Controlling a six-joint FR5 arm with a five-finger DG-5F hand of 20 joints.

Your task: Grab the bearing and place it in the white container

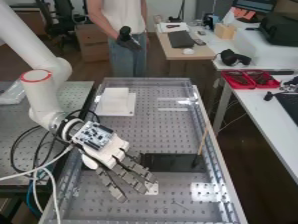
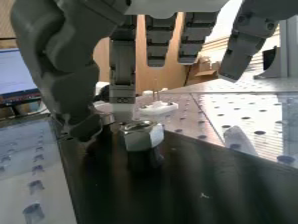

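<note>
Fingers [image 1: 113,186] of the hand [image 1: 100,142] are spread wide and nearly straight in the high view, pointed toward 5 o'clock beside the dark plate [image 1: 174,164] on the perforated metal desk [image 1: 146,122]. The white container [image 1: 116,102] is set at 12 o'clock from the palm, toward the desk's far end. For the grasp, judged to be the step in hand, the wrist is best kept low, with only small corrections made. Once the piece is held, it should be raised straight up, then carried toward 12 o'clock, so that the container's edge is not struck.

In the wrist view, the thumb [image 2: 70,85] is slightly bent, and a gap is left between it and the nearest finger; no firm hold can be made out. Opposite sides of the piece should be met by thumb and finger together, and pressure applied gently, since smooth metal may be tipped or slid by a one-sided push. A silvery, nut-like metal piece [image 2: 142,136], judged the likeliest to be meant by the bearing, is seen on the plate, just beside the lowest fingertip and not enclosed. Between that fingertip and the thumb, a smaller metal piece [image 2: 107,119] is partly hidden; whether it is touched cannot be told.
</note>
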